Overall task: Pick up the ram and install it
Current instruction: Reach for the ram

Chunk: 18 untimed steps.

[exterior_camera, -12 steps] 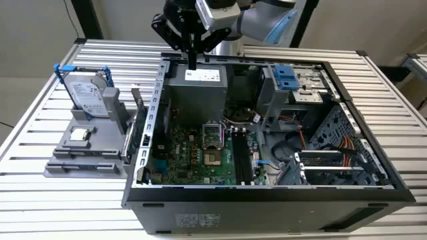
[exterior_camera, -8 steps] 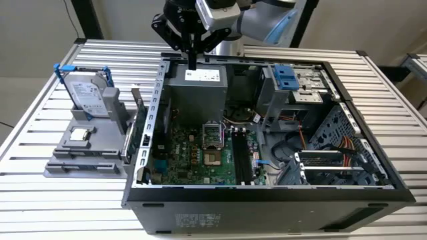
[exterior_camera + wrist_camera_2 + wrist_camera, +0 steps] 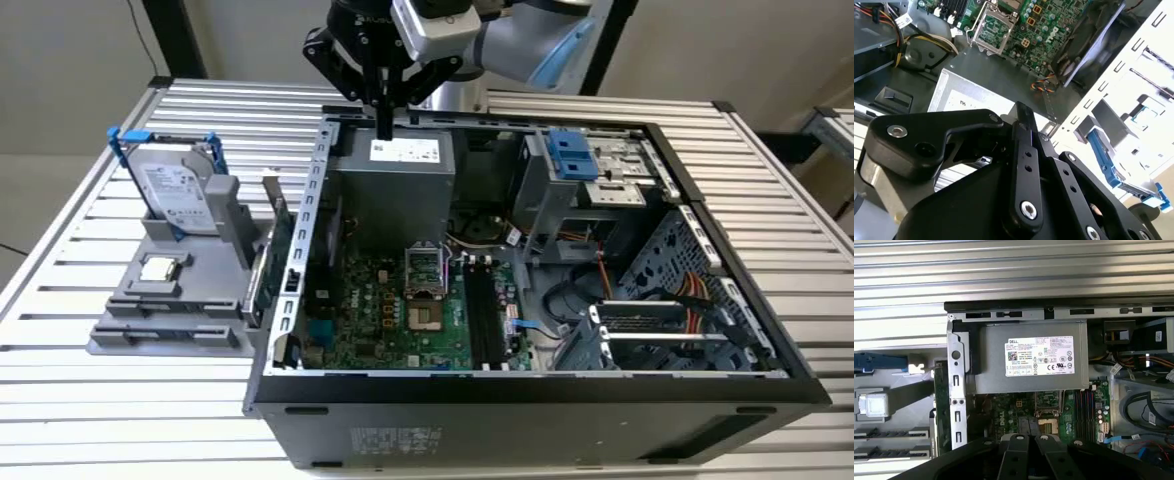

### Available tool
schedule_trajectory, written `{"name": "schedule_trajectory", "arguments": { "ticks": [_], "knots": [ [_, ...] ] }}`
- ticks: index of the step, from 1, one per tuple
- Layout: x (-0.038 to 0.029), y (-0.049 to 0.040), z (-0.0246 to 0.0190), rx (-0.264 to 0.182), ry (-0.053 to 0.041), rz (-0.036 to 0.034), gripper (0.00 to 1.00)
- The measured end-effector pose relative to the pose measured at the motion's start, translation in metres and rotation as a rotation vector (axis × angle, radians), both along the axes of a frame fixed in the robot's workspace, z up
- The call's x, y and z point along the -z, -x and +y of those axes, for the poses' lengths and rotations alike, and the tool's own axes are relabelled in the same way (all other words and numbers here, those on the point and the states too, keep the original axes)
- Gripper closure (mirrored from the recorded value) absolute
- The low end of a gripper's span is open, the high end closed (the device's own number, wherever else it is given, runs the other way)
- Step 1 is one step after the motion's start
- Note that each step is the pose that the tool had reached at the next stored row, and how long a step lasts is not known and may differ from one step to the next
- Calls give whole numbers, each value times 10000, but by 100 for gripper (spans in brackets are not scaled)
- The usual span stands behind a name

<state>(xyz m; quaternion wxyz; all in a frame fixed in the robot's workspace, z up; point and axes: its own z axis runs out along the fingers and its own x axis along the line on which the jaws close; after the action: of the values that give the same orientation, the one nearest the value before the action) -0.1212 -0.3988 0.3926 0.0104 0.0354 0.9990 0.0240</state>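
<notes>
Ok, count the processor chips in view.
1: the processor chip lies on the grey stand outside the case, at the exterior view's left; the motherboard socket looks empty.

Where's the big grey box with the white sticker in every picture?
Exterior view: the grey box sits in the case, beside the green motherboard.
Second wrist view: the grey box lies past the gripper.
First wrist view: the grey box is in the middle.
Shared landmark: the green motherboard.
</notes>
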Motion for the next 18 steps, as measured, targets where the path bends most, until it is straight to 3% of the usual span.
{"name": "schedule_trajectory", "arguments": {
  "ticks": [18],
  "knots": [
    [0, 4, 0, 0, 0, 0, 100]
  ]
}}
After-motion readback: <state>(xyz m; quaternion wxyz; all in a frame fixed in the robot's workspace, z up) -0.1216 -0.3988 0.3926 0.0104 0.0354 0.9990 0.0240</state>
